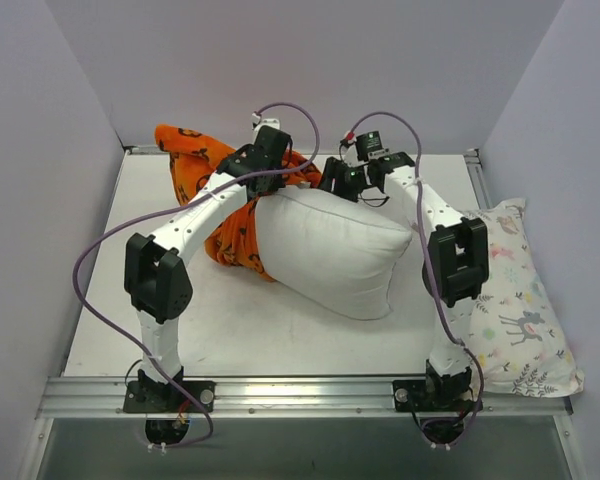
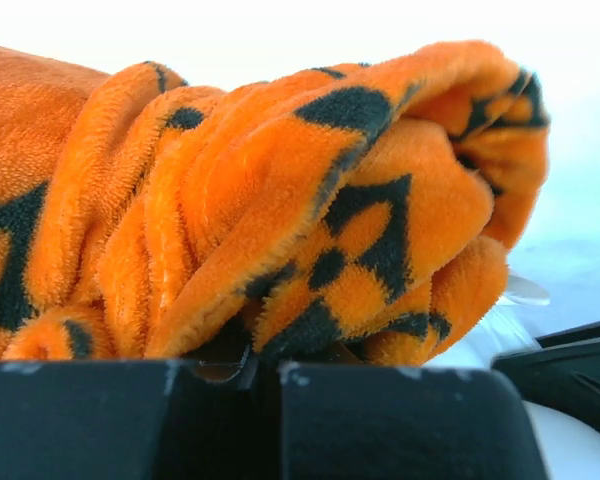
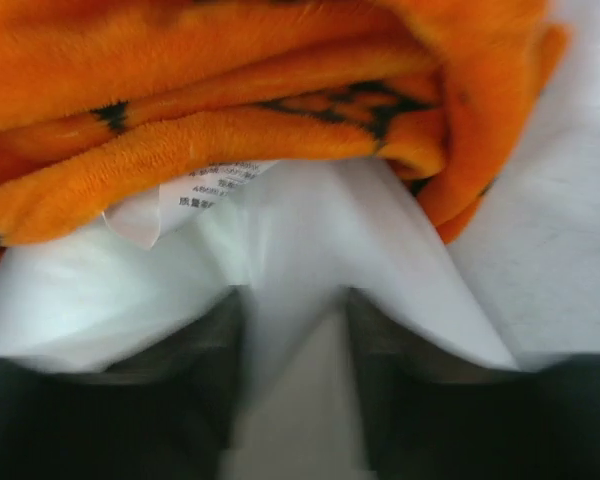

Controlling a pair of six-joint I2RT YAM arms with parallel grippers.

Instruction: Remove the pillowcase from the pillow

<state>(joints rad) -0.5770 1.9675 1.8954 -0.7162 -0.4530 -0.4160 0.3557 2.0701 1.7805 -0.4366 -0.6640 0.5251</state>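
The white pillow [image 1: 330, 250] lies mid-table, mostly bare. The orange pillowcase [image 1: 192, 152] with black motifs is bunched off its far left end and hangs down its left side. My left gripper [image 1: 270, 150] is at the far left corner of the pillow; in the left wrist view it [image 2: 265, 365] is shut on a thick fold of the pillowcase [image 2: 280, 200]. My right gripper [image 1: 338, 178] is at the pillow's far edge; in the right wrist view it [image 3: 295, 300] is partly open over the white pillow [image 3: 300, 240], with the pillowcase [image 3: 230, 90] and a care label [image 3: 195, 190] just beyond.
A second white pillow with pastel animal print [image 1: 515, 300] lies along the table's right edge beside the right arm. Grey walls enclose the table on the left, back and right. A metal rail [image 1: 300, 395] runs along the near edge.
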